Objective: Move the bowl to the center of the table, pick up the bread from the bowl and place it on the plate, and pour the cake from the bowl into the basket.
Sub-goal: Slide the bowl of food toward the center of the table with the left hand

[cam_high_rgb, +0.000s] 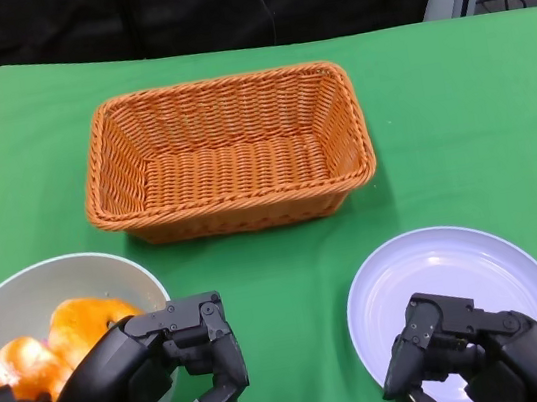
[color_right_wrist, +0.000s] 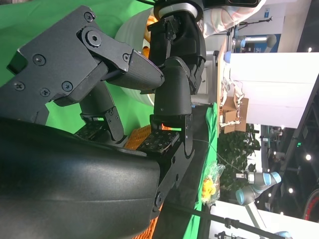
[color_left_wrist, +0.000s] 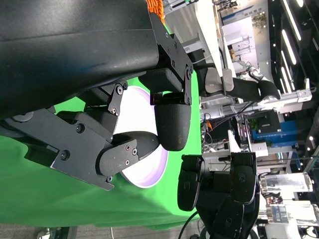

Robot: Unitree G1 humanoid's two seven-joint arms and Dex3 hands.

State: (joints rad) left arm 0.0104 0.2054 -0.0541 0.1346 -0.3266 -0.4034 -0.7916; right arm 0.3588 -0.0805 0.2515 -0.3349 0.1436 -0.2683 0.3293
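Note:
The grey bowl (cam_high_rgb: 49,289) sits at the table's front left with golden bread (cam_high_rgb: 90,324) and a second golden piece (cam_high_rgb: 20,364) inside. My left hand (cam_high_rgb: 164,378) hovers at the bowl's right rim, fingers bent and nearly shut, holding nothing; the left wrist view shows its fingers (color_left_wrist: 172,119) empty. The white plate (cam_high_rgb: 459,258) lies at the front right, and my right hand (cam_high_rgb: 472,347) hangs over its near edge with loosely curled, empty fingers (color_right_wrist: 172,94). The woven orange basket (cam_high_rgb: 227,157) stands at the centre back, empty.
Green cloth (cam_high_rgb: 272,291) covers the table between bowl and plate. The table's far edge runs behind the basket, with a dark backdrop (cam_high_rgb: 219,6) beyond. In the left wrist view the plate (color_left_wrist: 144,169) lies behind my fingers.

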